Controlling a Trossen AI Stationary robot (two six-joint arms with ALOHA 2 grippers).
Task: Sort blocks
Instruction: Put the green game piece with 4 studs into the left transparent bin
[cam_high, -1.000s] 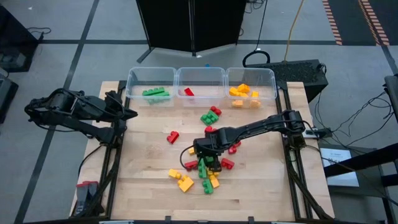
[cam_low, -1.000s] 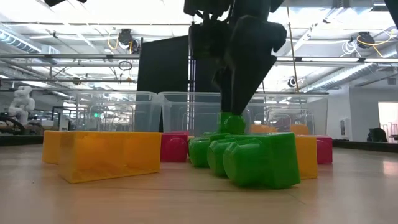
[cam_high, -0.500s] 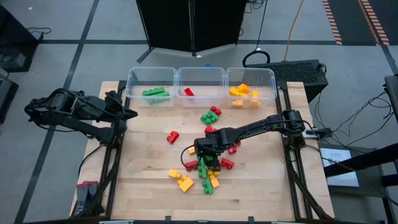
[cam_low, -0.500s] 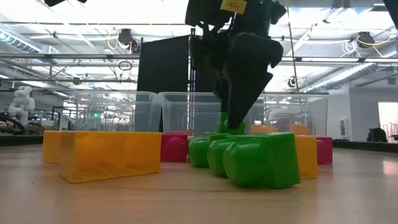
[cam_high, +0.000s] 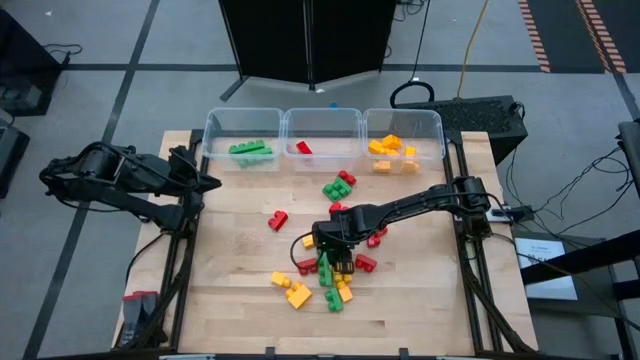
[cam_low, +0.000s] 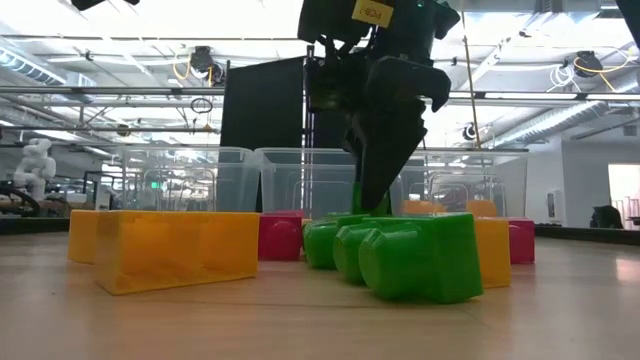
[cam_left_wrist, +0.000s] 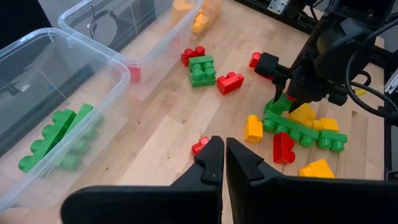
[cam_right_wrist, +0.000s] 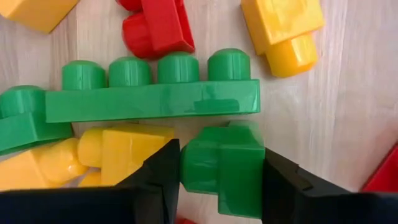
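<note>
Right gripper (cam_right_wrist: 221, 163) pinching studded plastic green block (cam_right_wrist: 224, 167).

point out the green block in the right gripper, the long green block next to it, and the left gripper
green block (cam_right_wrist: 224, 168), right wrist view, on its face between the fingers
long green block (cam_right_wrist: 152, 99), right wrist view, on its side face
left gripper (cam_left_wrist: 224, 163), left wrist view, between its fingertips

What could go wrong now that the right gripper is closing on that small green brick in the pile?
The right gripper has its fingers either side of a small green studded plastic brick, tight against a long green four-stud brick and a yellow brick. Lifting may drag or scatter these neighbours. The grip looks near the brick's edge, so it might slip or twist on the way to the clear plastic bin holding green bricks.
</note>
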